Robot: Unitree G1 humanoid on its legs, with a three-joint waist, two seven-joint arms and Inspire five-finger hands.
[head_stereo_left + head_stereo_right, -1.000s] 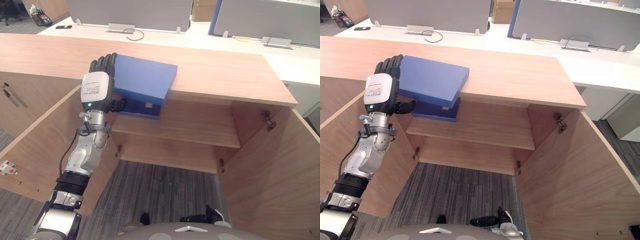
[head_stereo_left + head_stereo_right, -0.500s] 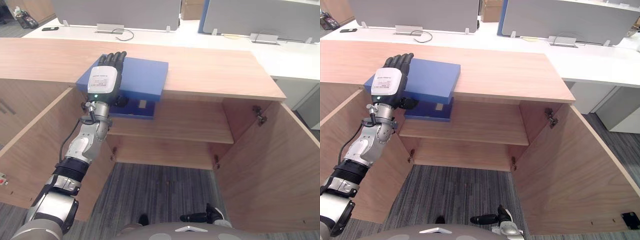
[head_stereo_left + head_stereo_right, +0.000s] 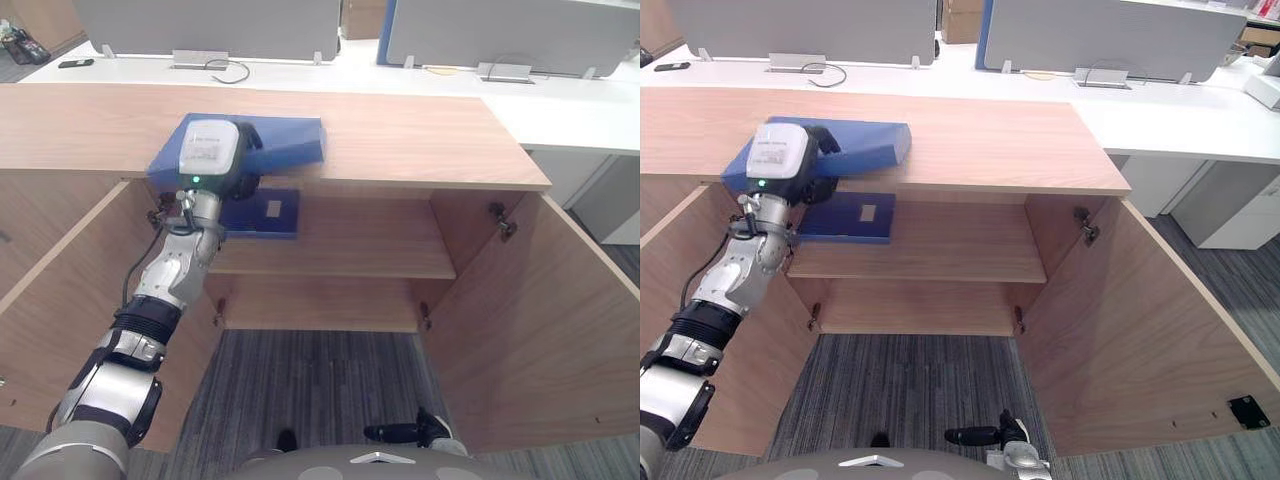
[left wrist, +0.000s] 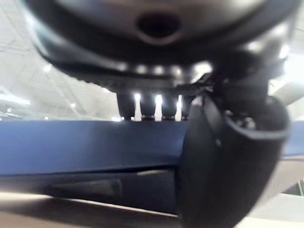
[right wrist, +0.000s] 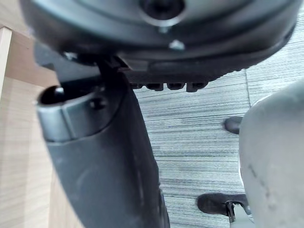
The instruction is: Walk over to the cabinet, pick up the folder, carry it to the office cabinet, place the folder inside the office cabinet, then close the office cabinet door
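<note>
left hand [image 3: 208,158] at the front edge of the cabinet top [image 3: 420,140], closed on the blue folder [image 3: 290,145]: dark fingers lie curled over its upper face, and in the left wrist view the thumb [image 4: 223,161] crosses the folder's edge [image 4: 85,145] from below

folder sits tilted, its far side over the wooden top, its near corner hanging out past the front edge above the open cabinet

just below it, flat on the upper shelf [image 3: 360,245], lies a darker blue piece [image 3: 255,212] with a small pale label; separate folder or part of the same one, cannot tell

both doors stand wide, left door [image 3: 60,300] and right door [image 3: 540,330]; shelf to the right of the dark piece is bare

right hand [image 5: 95,142] hangs low over the striped carpet [image 5: 199,137], near nothing; it is open and empty

step in hand, as i judge it: grip taken, folder coming off the top, so the end of the pick-up. the open cabinet underneath may be the office cabinet itself, in which case the carry is very short

next move calls for drawing the folder clear of the top's front lip, dropping it to shelf height, levelling it and sliding it in flat. risks: a corner catching the lip or the left door, and the one-sided pinch letting the free end sag. doors come after
</note>
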